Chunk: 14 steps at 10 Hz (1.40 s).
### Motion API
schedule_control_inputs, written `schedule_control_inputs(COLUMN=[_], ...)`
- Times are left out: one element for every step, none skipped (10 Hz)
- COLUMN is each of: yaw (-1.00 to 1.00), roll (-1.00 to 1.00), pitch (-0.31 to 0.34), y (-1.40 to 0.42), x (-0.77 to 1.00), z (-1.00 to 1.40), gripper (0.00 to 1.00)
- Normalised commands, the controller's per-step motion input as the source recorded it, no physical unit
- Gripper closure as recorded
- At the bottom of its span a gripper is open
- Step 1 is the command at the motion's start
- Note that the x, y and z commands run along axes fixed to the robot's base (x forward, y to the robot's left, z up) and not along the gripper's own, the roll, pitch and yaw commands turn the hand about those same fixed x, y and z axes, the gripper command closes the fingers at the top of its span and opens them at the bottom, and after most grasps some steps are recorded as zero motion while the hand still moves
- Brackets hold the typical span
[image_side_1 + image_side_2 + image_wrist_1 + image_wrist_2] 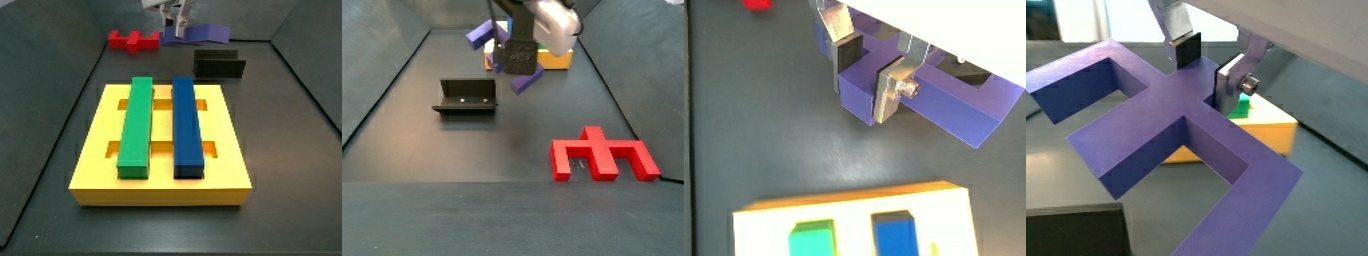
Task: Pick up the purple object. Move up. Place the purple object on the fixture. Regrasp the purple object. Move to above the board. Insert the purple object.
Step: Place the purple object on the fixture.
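My gripper (869,70) is shut on the purple object (945,108), an E-shaped block, with its silver fingers (891,90) clamped across one arm of the block. In a wrist view the block (1153,125) fills the picture below the gripper (1207,68). In both side views the gripper (174,18) (517,45) holds the purple object (205,35) (524,80) off the floor, near the fixture (218,65) (466,97). The yellow board (94,150) carries a green bar (135,120) and a blue bar (186,120).
A red E-shaped block (132,41) (603,155) lies on the dark floor beside the fixture. The board's end (764,222) (1269,130) (556,58) shows past the held block. Dark walls enclose the floor.
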Motion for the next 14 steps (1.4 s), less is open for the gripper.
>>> schedule_control_inputs(yaw=[0.22, 0.29, 0.35, 0.38, 0.40, 0.45, 0.46, 0.40, 0.31, 0.35, 0.37, 0.36, 0.35, 0.31], roll=[-0.62, -0.59, -0.56, -0.56, -0.53, -0.49, -0.46, -0.49, -0.53, -0.54, -0.53, -0.52, -0.51, -0.44], pitch=[0.363, 0.386, 0.391, 0.391, 0.380, 0.351, 0.334, 0.357, 0.406, 0.443, 0.423, 0.417, 0.414, 0.426], y=[0.00, 0.00, 0.00, 0.00, 0.00, 0.00, 0.00, 0.00, 0.11, 0.10, 0.10, 0.11, 0.11, 0.16], x=[0.61, 0.53, 0.45, 0.41, 0.39, 0.35, 0.35, 0.40, 0.37, 0.30, 0.29, 0.31, 0.33, 0.38], z=[0.00, 0.00, 0.00, 0.00, 0.00, 0.00, 0.01, 0.00, 0.01, 0.04, 0.04, 0.03, 0.04, 0.12], gripper=[1.00, 1.00, 1.00, 1.00, 1.00, 1.00, 1.00, 1.00, 1.00, 1.00, 1.00, 1.00, 1.00, 1.00])
